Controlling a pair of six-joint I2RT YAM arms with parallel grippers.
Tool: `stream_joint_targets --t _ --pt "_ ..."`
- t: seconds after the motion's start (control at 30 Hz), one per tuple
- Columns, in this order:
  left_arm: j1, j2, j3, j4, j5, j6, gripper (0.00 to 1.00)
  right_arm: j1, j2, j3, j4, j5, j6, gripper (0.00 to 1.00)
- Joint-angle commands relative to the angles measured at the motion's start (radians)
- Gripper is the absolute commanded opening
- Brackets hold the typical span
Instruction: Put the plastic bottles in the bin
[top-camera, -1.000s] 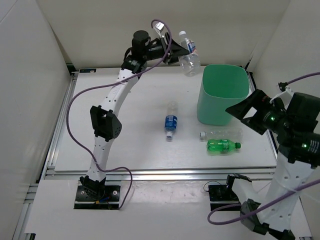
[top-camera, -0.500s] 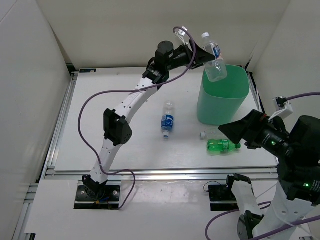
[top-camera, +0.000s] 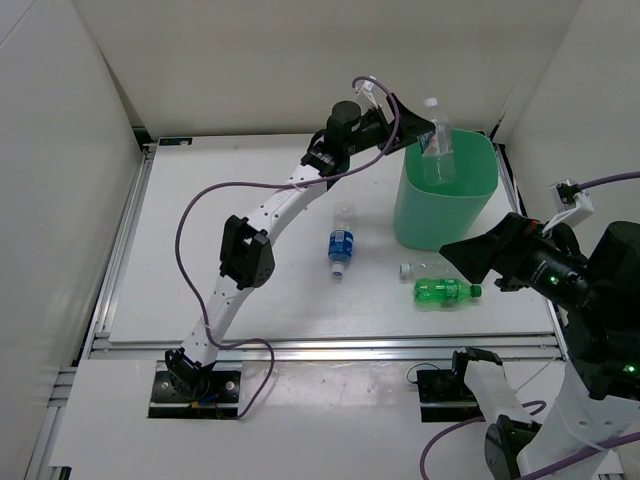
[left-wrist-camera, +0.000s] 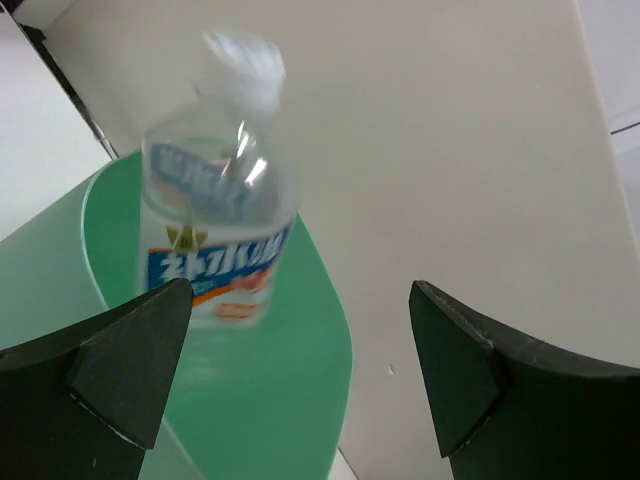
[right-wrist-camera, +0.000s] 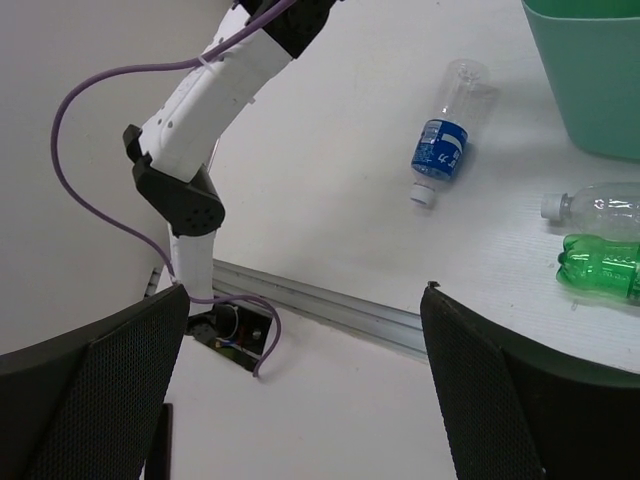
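A blue-label bottle (right-wrist-camera: 441, 148) lay on the table (right-wrist-camera: 340, 120); a clear bottle (right-wrist-camera: 600, 205) and a green bottle (right-wrist-camera: 605, 268) lay side by side near the bin (right-wrist-camera: 590, 70).

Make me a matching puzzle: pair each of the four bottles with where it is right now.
Bottles:
1. pale-label bottle
2. blue-label bottle
3. green bottle
4. plain clear bottle

Places:
A. lying nearest the arms, in front of the bin
B. upright at the bin's mouth, by the open left claw
C. lying alone on the table, left of the bin
D. lying between the green bottle and the bin

Pairs: 1-B, 2-C, 3-A, 4-D
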Motion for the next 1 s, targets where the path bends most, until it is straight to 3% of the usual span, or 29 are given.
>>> stream_joint_targets --t 0.0,0.17,0.33,0.4,0.5,0.6,0.7,0.97 --pt "-0.008 -0.118 -0.017 0.033 -0.028 0.038 1.0 0.009 0.017 0.014 -0.085 0.023 -0.024 1.0" --pt "0.033 -0.272 -0.11 -0.041 0.015 0.129 1.0 0.009 0.017 0.004 -0.076 0.023 -0.024 1.0" --pt "0.076 -0.632 -0.593 -0.12 -0.059 0.307 1.0 0.009 0.017 -0.008 -0.076 0.023 -0.024 1.0" --pt "0.085 -0.664 -0.653 -0.296 -0.086 0.406 1.0 0.009 0.008 -0.022 -0.067 0.023 -0.014 1.0" --pt "0.065 -0.693 -0.802 -0.428 -0.134 0.496 1.0 0.009 -0.013 -0.043 -0.066 0.032 -0.014 1.0" --pt "0.024 -0.702 -0.894 -0.469 -0.229 0.534 1.0 0.009 -0.022 -0.053 -0.066 0.032 -0.014 1.0" --pt "-0.001 -0.629 -0.877 -0.56 -0.286 0.566 1.0 0.018 -0.023 -0.062 -0.066 0.011 -0.014 1.0" --pt "-0.015 -0.362 -0.577 -0.82 -0.438 0.628 1.0 0.018 -0.032 -0.053 -0.076 0.02 -0.014 1.0"
